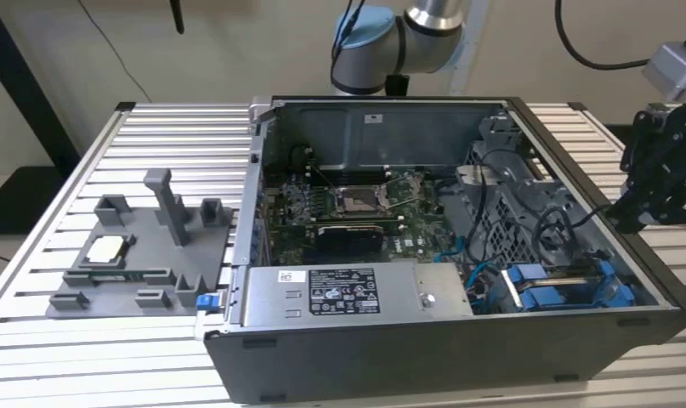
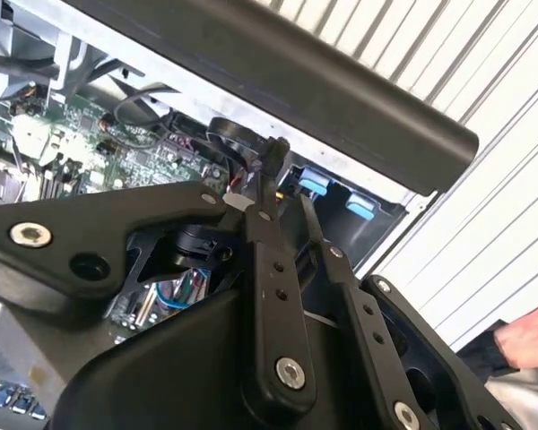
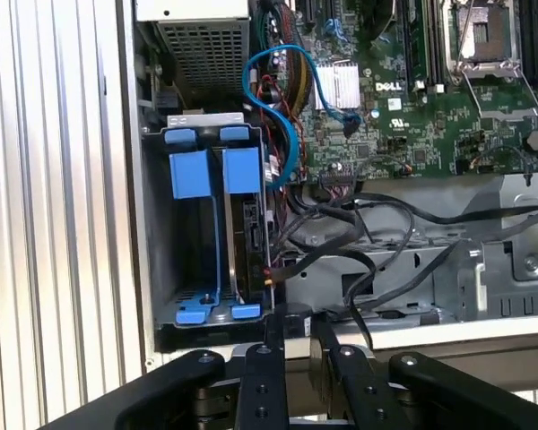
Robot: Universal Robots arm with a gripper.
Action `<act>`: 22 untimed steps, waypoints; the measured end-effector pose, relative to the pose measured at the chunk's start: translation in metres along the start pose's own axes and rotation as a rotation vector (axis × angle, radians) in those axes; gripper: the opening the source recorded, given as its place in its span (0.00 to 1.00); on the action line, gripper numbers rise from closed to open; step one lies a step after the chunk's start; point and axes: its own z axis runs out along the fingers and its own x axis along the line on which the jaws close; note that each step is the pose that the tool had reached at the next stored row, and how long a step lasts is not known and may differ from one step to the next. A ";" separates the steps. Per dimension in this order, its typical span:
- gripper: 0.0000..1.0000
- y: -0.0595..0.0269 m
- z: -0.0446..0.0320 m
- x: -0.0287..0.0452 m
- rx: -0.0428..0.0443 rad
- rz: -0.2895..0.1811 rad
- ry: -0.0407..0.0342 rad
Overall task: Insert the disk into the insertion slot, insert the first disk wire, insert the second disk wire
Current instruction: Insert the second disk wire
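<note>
Disk (image 3: 249, 235) in blue frame: seated upright in drive bay, just beside second blue frame (image 3: 190, 179). In exterior view, we log bay at lower corner of open computer case (image 1: 433, 357), on exterior view's right. Black cables (image 3: 368, 233) run to disk's edge; plugged or not, we cannot tell. Blue cable (image 3: 282, 107) loops from board toward bay. Pincer (image 3: 296, 321) hangs just outside case wall, near bay. It stands part open; whether it holds anything, we cannot tell. Case sits on slatted counter (image 1: 48, 340).
</note>
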 end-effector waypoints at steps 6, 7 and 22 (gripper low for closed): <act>0.27 -0.0054 -0.0038 -0.0008 -0.0014 -0.001 -0.0169; 0.27 -0.0055 -0.0038 -0.0008 -0.0014 -0.001 -0.0169; 0.27 -0.0134 0.0009 0.0042 -0.0132 -0.007 -0.1208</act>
